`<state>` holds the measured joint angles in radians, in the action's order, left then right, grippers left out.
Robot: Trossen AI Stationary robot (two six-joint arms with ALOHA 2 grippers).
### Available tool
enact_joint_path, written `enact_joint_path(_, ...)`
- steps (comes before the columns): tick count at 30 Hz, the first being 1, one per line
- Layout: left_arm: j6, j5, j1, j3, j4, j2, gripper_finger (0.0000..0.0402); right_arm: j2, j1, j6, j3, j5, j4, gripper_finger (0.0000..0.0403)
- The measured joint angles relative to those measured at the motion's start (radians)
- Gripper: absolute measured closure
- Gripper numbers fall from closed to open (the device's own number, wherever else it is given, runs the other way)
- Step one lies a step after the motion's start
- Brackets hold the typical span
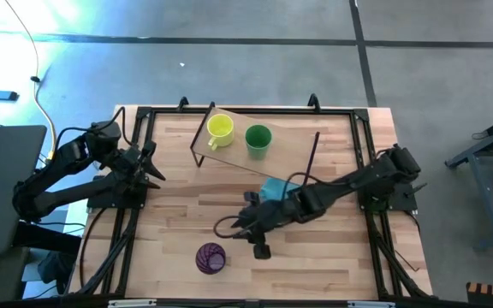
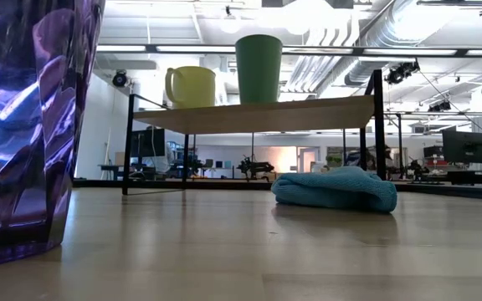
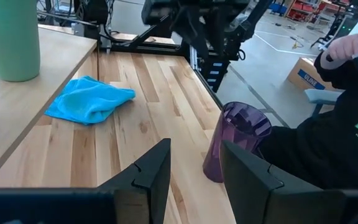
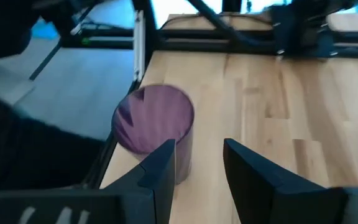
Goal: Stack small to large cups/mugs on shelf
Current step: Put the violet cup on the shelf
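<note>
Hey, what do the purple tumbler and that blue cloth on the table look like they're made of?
The purple tumbler looks like translucent plastic, possibly glass: light passes through its faceted wall, and it has glossy highlights. The blue cloth looks like soft microfiber or terry: matte, rumpled, slumped in folds. Both lie on the wooden table, while the right gripper sits open near the tumbler.

Pale green letters show on the dark sleeve of a person (image 3: 328, 149) at the table's edge, cut off and unreadable. A brown cardboard box (image 3: 303, 73) on the floor bears blue print reading "ULINE".
</note>
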<state>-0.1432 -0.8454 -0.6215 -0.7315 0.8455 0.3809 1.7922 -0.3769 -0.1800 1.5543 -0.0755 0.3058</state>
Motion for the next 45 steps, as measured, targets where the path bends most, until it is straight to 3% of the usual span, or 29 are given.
enact_joint_path(13,0.017,0.000,0.000,0.000,-0.029,0.000,0.0275,0.108,0.058,0.076,0.000,0.159,-0.151,0.0277)
enact_joint_path(26,0.021,0.000,0.000,0.000,-0.030,0.000,0.0275,0.139,0.056,0.085,0.002,0.217,-0.284,0.0277)
enact_joint_path(31,0.021,0.000,0.000,0.000,-0.038,0.000,0.0275,0.174,0.056,0.075,0.008,0.286,-0.338,0.0277)
enact_joint_path(35,0.025,0.000,0.000,0.000,-0.038,0.000,0.0275,0.236,0.056,0.084,0.102,0.290,-0.241,0.0277)
enact_joint_path(45,0.044,0.000,0.000,0.000,-0.038,0.000,0.0275,0.444,0.063,0.118,0.531,0.199,0.229,0.0277)
